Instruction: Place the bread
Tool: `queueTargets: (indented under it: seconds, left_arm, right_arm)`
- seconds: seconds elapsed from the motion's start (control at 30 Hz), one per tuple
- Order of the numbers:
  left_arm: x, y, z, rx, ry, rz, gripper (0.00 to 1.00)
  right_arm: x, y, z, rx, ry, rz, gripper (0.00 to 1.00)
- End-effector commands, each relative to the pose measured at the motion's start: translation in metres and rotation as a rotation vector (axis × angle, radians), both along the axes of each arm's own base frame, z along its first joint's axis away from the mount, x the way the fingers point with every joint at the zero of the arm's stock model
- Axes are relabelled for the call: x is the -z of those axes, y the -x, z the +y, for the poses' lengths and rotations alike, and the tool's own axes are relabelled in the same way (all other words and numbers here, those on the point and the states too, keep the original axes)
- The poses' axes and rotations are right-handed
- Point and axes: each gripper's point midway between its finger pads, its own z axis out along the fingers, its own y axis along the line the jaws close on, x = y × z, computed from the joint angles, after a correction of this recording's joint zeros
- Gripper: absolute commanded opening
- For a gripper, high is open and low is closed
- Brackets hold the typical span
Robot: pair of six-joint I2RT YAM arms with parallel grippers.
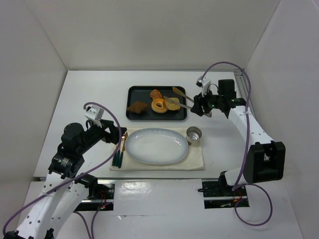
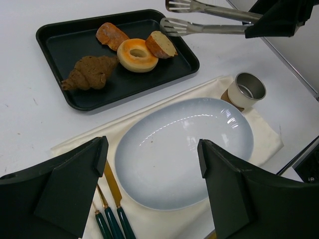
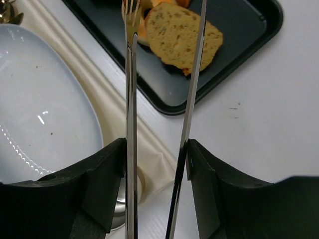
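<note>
The bread [image 3: 174, 35], a flat tan slice with a brown crust, lies at the right end of the black tray [image 1: 142, 94]; it also shows in the overhead view as the bread [image 1: 173, 103]. My right gripper [image 3: 155, 154] holds metal tongs [image 3: 130, 99], one arm against each finger. The tongs [image 1: 182, 98] reach left over the tray with their tips spread, one on each side of the slice and not closed on it. High over the plate's left edge, my left gripper [image 2: 152, 154] stands open and holds nothing.
An orange ring doughnut [image 1: 159, 105], a reddish pastry [image 1: 155, 93] and a dark brown pastry [image 1: 136, 107] share the tray. A pale oval plate [image 1: 156, 146] lies on a cream napkin [image 1: 197, 162], with a small metal cup [image 1: 194, 134] at its right and green-handled cutlery [image 1: 118, 155] at its left.
</note>
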Motion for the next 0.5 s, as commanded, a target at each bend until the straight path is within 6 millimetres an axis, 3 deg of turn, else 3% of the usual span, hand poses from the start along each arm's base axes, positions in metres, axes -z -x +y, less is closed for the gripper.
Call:
queueTargets:
  seconds: [0.0,0.2,0.23,0.3,0.47]
  left_arm:
    - [-0.011,-0.004,0.000,0.000,-0.001,-0.054,0.90]
    - [-0.009,-0.005,0.000,0.000,-0.004,-0.045,0.90]
    - [-0.009,-0.005,0.000,0.000,-0.004,-0.045,0.90]
    - [-0.009,-0.005,0.000,0.000,-0.004,-0.045,0.90]
    - [-0.009,-0.005,0.000,0.000,-0.004,-0.045,0.90]
  right_arm:
    - [-0.006,0.008,0.009,-0.046,0.018,-0.052,0.60]
    - [0.017,0.021,0.029,-0.073,0.094,-0.053,0.60]
    - [0.012,0.020,0.032,-0.075,0.097,-0.079,0.60]
    - [0.022,0.024,0.037,-0.075,0.110,-0.066,0.60]
    - [0.025,0.025,0.048,-0.079,0.132,-0.091,0.60]
